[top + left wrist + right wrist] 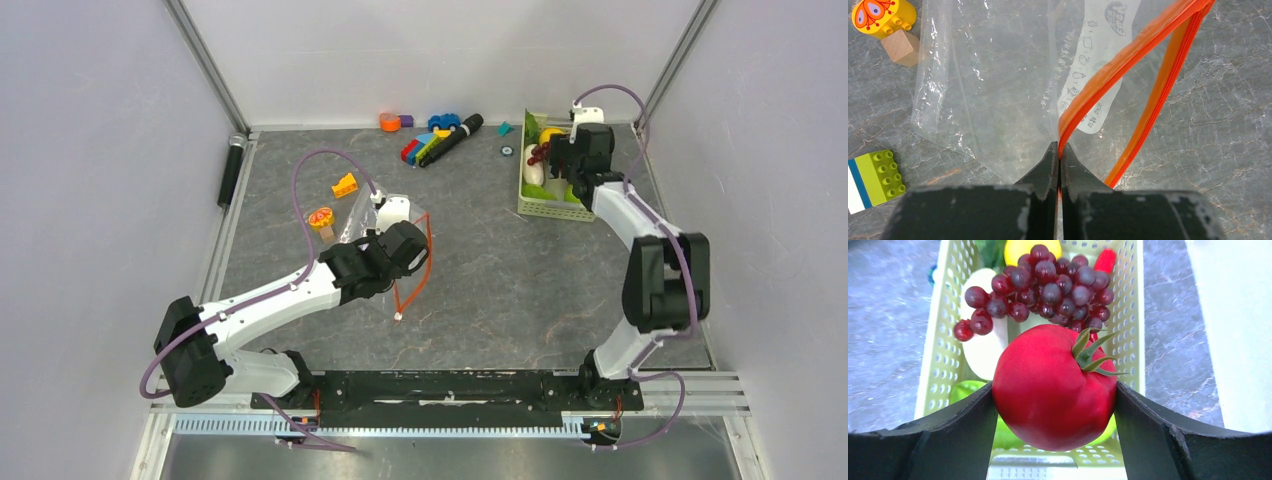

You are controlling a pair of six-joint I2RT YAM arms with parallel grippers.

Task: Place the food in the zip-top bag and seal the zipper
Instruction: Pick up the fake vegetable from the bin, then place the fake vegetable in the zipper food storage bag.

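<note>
The clear zip-top bag [993, 90] lies flat on the table with its white label [1093, 60] facing up; it also shows in the top view [392, 215]. Its red-orange zipper [1118, 65] stands open in a loop. My left gripper [1060, 150] is shut on one strip of the zipper. My right gripper [1054, 395] is shut on a red tomato [1055, 385] and holds it just above the pale green basket [943, 350]. In the basket lie dark red grapes [1048, 285], a white radish [983, 345], green fruit [965, 390] and a red chili [1105, 260].
A yellow toy block with an orange butterfly pattern, a wooden cube [900, 47] and a green block [878, 175] lie beside the bag on its left. Coloured blocks [425, 148] and a black microphone [460, 135] lie at the back. The basket [545, 208] stands at the back right.
</note>
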